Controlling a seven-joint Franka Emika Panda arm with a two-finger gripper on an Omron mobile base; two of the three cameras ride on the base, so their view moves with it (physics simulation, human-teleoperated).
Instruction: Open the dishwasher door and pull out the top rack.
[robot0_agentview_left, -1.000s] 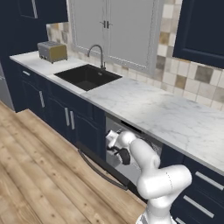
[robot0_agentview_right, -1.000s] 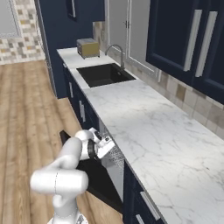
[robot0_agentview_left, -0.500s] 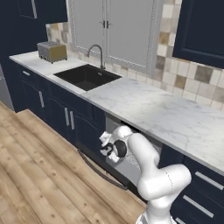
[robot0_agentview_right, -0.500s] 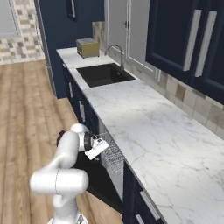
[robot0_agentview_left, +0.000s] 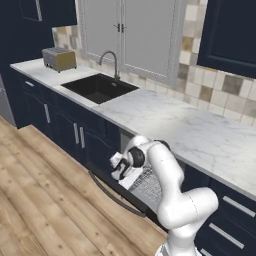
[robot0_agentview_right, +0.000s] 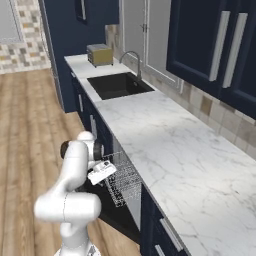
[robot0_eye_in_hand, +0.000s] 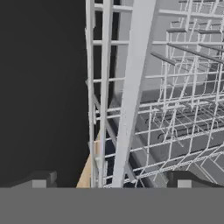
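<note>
Door: the dishwasher door (robot0_agentview_left: 117, 192), a glossy black panel, hangs down toward the wooden floor (robot0_agentview_left: 45, 200), its long bar handle at the near edge.
Rack: the top rack (robot0_agentview_right: 122, 179), thin grey wire, sticks partly out of the opening under the bench (robot0_agentview_right: 165, 145), right of the sink (robot0_agentview_left: 100, 87).
Jaws: the gripper (robot0_eye_in_hand: 111, 183) has its jaws spread wide, one fingertip on each side of the rack's front rim wires, not yet pinching them.
Handling: likely light and stiff, with smooth wire that could slip; it should roll straight out.
Hold: best taken on the thick front rim bar (robot0_eye_in_hand: 133, 87), not the fine mesh.
</note>
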